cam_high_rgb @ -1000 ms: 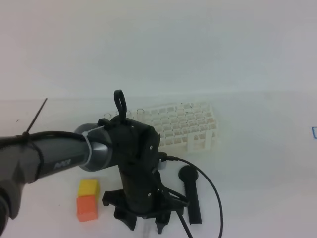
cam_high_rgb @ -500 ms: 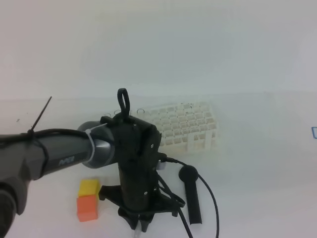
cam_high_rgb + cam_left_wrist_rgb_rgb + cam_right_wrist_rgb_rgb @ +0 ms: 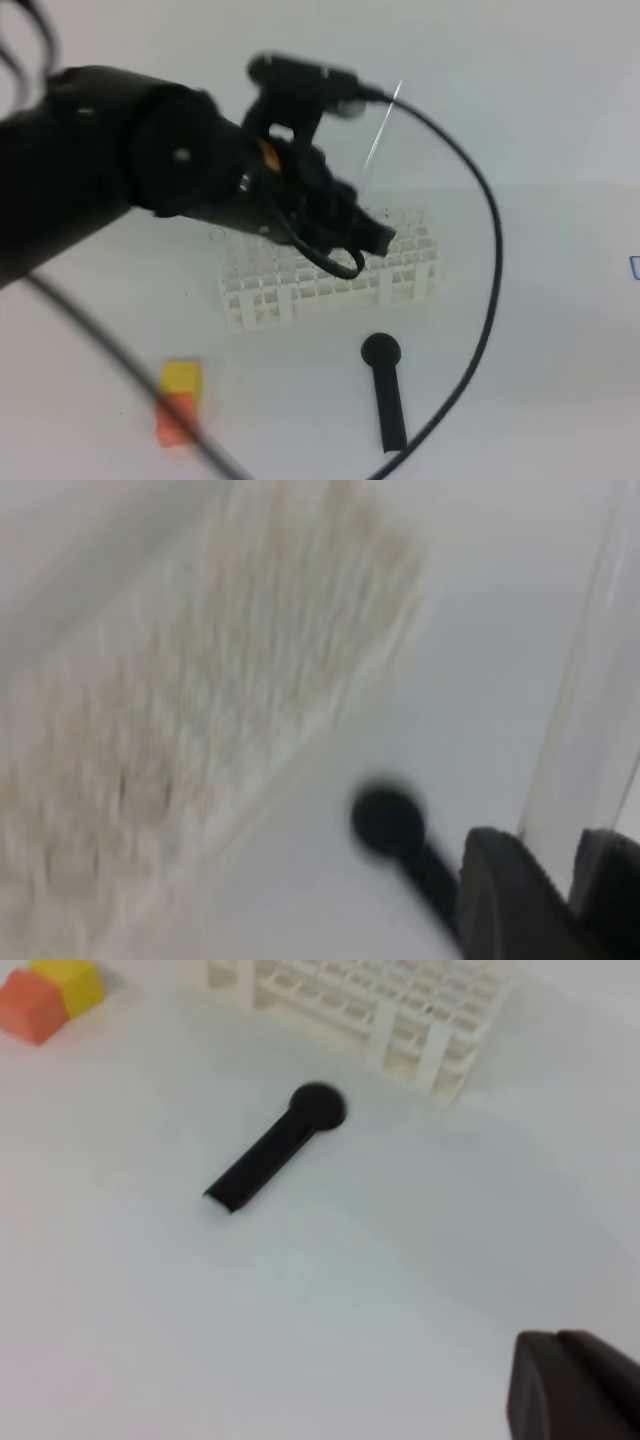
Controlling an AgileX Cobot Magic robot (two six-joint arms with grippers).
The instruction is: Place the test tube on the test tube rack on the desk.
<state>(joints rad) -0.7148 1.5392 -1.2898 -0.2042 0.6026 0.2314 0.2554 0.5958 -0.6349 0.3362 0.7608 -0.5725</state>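
Test tube clamped in left pincer, raised above test tube rack; right pincer closed, empty.

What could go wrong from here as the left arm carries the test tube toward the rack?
1. The left tool pinches the thin test tube only near one end; most of its length stands free, so a swing could loosen it.
2. The wrist view is motion-blurred, which suggests fast movement; aiming at the small holes of the test tube rack may miss.
3. The arm's cable hangs near the black stick and might drag it.
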